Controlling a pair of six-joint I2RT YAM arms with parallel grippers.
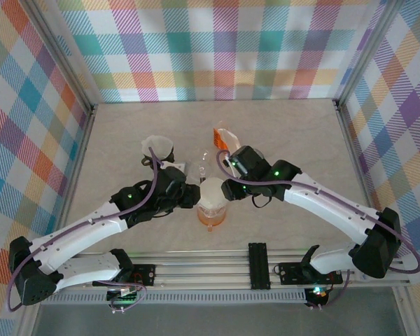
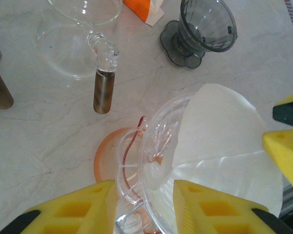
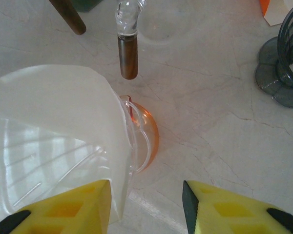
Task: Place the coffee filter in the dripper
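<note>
My half-closed left gripper [image 2: 142, 189] straddles the clear orange-based plastic dripper [image 2: 156, 131], perhaps gripping; right gripper [image 3: 146, 187] part-open at its white paper filter [image 3: 53, 102].

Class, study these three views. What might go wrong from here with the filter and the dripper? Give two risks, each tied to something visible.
1. The coffee filter lies tilted, with much of it above the rim of the clear dripper. It may slip out or settle crooked.
2. The left gripper straddles that rim, so a squeeze or nudge might tip the dripper.
</note>
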